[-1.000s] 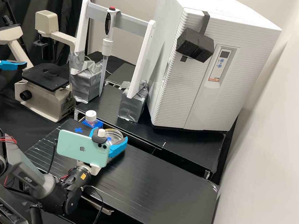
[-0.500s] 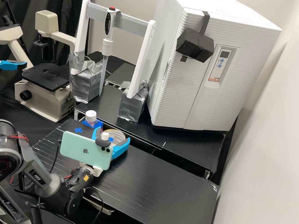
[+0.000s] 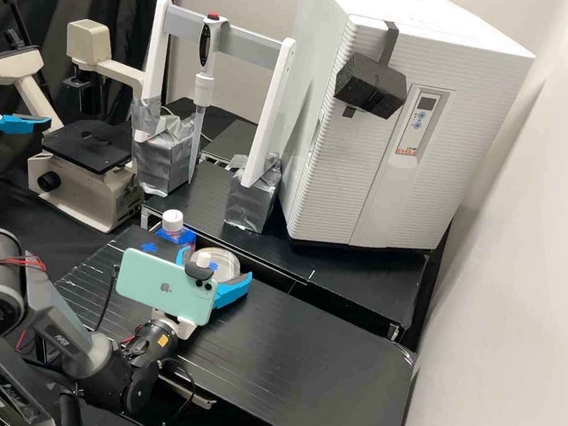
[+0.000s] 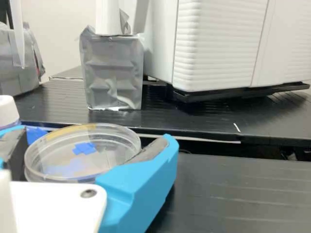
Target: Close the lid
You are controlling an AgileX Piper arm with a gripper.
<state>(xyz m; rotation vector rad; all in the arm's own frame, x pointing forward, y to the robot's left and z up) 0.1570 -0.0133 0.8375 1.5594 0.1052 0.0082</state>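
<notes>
"Where's the dish for this job?"

"The clear round dish (image 4: 82,151) is by the far edge of the black table (image 3: 311,358), towards its far left corner. The pink-liquid bottle (image 3: 173,228) stands nearer that corner, in a blue holder (image 4: 36,134), which probably keeps it from tipping."

"And the gripper (image 3: 216,263)?"

"Around the dish, jaws spread wide, one blue finger on either side. I can't tell whether the pads press on the rim, so I won't call it a firm hold."

"Why come at it from the sides?"

"My guess is that something so broad and shallow is easiest to centre between two fingers. A push from one side only could slide or tilt it."

"Is the lid on?"

"I can't make out a lid apart from the dish; both would be clear. I'd judge this to be the seating step, close to the end. The rims need to sit level before the fingers back off evenly, or one might drag the lid askew."

"And the phone (image 3: 165,287)?"

"Clamped on the arm behind the fingers, likely so its camera looks along them at the work."
</notes>
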